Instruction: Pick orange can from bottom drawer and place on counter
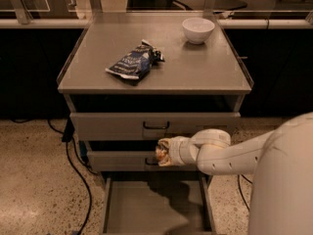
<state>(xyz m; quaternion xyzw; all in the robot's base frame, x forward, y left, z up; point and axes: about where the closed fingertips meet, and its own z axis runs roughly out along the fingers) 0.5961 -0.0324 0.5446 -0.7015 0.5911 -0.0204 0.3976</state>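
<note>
The can (pixel 160 154), small and shiny orange, is hanging clamped in the gripper (pixel 163 152), in front of the middle drawer's face. At its 6 o'clock, the drawer (pixel 139 207), a grey tray, is standing pulled open. The flat grey counter (pixel 195 67) is lying at its 12 o'clock.

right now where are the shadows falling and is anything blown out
Camera view: light falls from above, so the arm and the hand, holding the orange can in front of the middle drawer, cast a dark shadow on the bottom drawer floor; the white bowl is the brightest spot on the counter; the gap beneath the counter is almost black.
</note>
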